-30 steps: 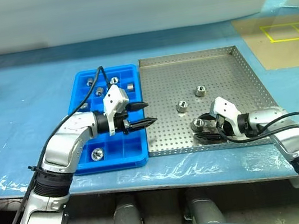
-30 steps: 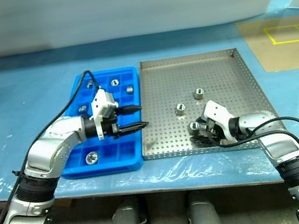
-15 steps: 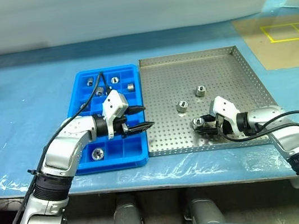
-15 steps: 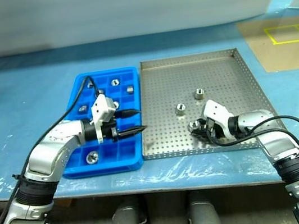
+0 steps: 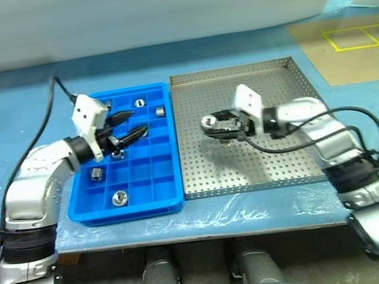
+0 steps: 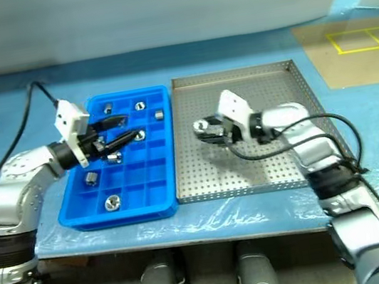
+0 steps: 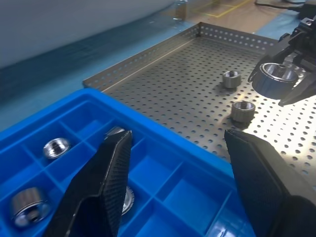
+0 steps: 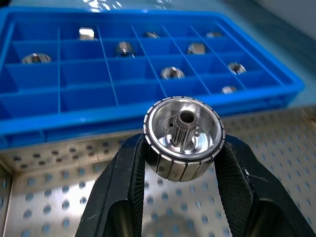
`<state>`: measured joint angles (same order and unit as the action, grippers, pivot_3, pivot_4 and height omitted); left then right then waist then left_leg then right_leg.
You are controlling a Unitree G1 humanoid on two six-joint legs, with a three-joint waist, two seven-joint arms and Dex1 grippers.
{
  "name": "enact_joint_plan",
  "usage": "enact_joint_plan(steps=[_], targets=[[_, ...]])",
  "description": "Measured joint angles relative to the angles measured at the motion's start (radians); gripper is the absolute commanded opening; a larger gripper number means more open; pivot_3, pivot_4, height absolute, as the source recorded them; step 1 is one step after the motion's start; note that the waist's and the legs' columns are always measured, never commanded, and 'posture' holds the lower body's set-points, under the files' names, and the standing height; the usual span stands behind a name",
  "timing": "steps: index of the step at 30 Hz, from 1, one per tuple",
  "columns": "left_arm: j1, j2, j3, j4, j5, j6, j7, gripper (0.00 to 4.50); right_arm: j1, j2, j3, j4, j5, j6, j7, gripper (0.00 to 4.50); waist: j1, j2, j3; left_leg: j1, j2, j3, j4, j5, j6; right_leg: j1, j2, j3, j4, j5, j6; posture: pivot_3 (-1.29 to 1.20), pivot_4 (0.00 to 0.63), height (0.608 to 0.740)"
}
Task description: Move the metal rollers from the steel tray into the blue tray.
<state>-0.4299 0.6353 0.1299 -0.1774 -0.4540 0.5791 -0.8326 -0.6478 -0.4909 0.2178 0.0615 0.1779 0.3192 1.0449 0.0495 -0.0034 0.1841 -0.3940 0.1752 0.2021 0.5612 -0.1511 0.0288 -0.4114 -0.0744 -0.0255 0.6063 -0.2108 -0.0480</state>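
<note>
We've got a roller [image 8: 183,138] clamped in our right gripper [image 5: 210,123] above the steel tray [image 5: 286,162], left gripper [image 5: 128,125] apart and empty over the blue tray [image 5: 154,185], so next we carry it across to a free compartment

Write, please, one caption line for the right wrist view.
Right claw shut on a metal roller above the steel tray, facing the blue tray.

silver-grey jointed arms, black cables, white wrist blocks, black two-fingered pincers

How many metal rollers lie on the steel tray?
2: one roller and a second roller beside it on the steel tray, near the right claw, which holds a third roller aloft. Others may be hidden.
</note>
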Motion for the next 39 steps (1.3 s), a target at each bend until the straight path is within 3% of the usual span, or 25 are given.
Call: enact_joint_plan(steps=[4, 11, 18, 25, 31, 39], targets=[[0.064, 0.027, 0.050, -0.071, -0.020, 0.041, 0.039, 3.16, -0.061, 0.093, 0.079, 0.104, -0.023, -0.066, 0.034, 1.64, 0.022, 0.000, 0.000, -0.012, 0.000, 0.000, 0.001, 0.000, 0.000, -0.010, 0.000, -0.001, 0.001, 0.000, -0.001, 0.19, 0.150, 0.740], [0.250, 0.061, 0.153, -0.280, -0.101, 0.141, 0.097, 3.16, -0.128, 0.236, 0.132, 0.207, -0.026, -0.116, 0.066, 1.64, 0.056, -0.001, 0.000, -0.013, 0.001, -0.001, 0.001, 0.000, 0.000, -0.012, 0.000, -0.003, 0.002, 0.000, -0.001, 0.30, 0.150, 0.740], [0.341, 0.075, 0.226, -0.384, -0.155, 0.202, 0.165, 3.16, -0.149, 0.283, 0.162, 0.353, -0.070, -0.208, 0.091, 1.64, 0.099, -0.001, 0.000, -0.011, 0.001, -0.002, 0.001, 0.001, -0.002, -0.010, 0.000, -0.002, 0.002, 0.000, -0.001, 0.36, 0.150, 0.740], [0.361, 0.073, 0.228, -0.430, -0.189, 0.216, 0.211, 3.16, -0.168, 0.335, 0.168, 0.487, -0.127, -0.296, 0.062, 1.64, 0.105, -0.001, 0.000, -0.012, 0.001, -0.002, 0.000, 0.001, -0.003, -0.011, 0.000, -0.002, 0.002, 0.000, -0.001, 0.36, 0.150, 0.740], [0.358, 0.073, 0.212, -0.431, -0.202, 0.215, 0.222, 3.16, -0.166, 0.332, 0.167, 0.487, -0.136, -0.309, 0.071, 3.61, 0.105, -0.001, 0.000, -0.012, 0.001, -0.002, 0.000, 0.001, -0.003, -0.011, 0.000, -0.002, 0.002, 0.000, -0.001, 0.30, 0.150, 0.740], [0.226, 0.070, 0.091, -0.321, -0.182, 0.166, 0.174, 3.16, -0.150, 0.225, 0.085, 0.374, -0.120, -0.223, 0.042, 3.61, 0.101, -0.002, 0.000, -0.011, 0.000, -0.002, 0.001, 0.002, -0.003, -0.010, 0.000, -0.001, 0.004, 0.000, 0.000, 0.14, 0.150, 0.740]])
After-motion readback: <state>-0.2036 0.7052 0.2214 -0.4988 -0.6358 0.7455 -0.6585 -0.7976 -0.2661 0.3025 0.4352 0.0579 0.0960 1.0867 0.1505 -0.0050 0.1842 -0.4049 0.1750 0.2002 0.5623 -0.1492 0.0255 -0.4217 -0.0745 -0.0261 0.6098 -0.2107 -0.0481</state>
